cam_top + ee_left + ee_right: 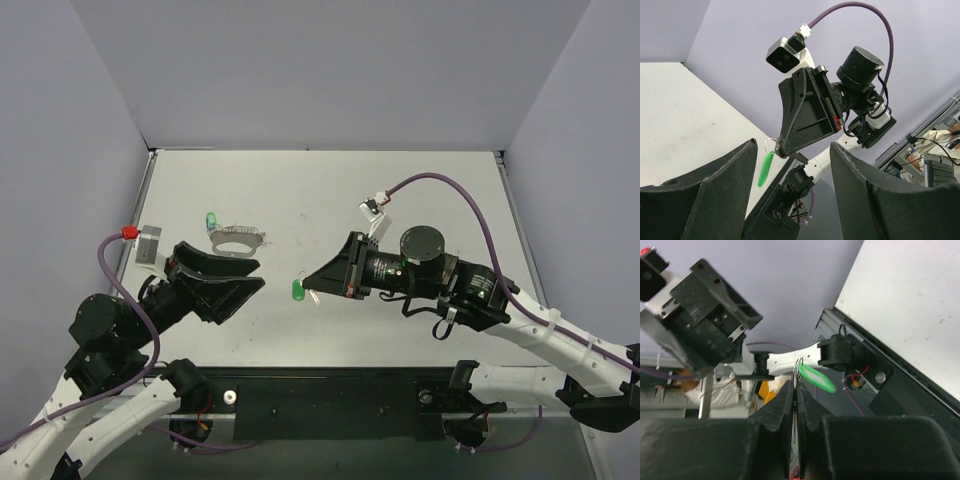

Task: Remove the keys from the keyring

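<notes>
The keyring [238,241], a thin silvery oval loop with a jagged upper edge, lies on the white table at the left of centre. One green-headed key [211,220] lies at its left end. My right gripper [312,293] is shut on a second green-headed key [298,290] and holds it above the table, apart from the keyring. That key [818,379] hangs off the shut fingertips by a small wire ring [798,365]. It also shows in the left wrist view [765,169]. My left gripper [258,274] is open and empty, facing the right gripper [782,151] a short way off.
The white table [420,180] is closed in by lilac walls at the back and both sides. A black base strip [330,395] runs along the near edge. Purple cables [450,182] loop above both arms.
</notes>
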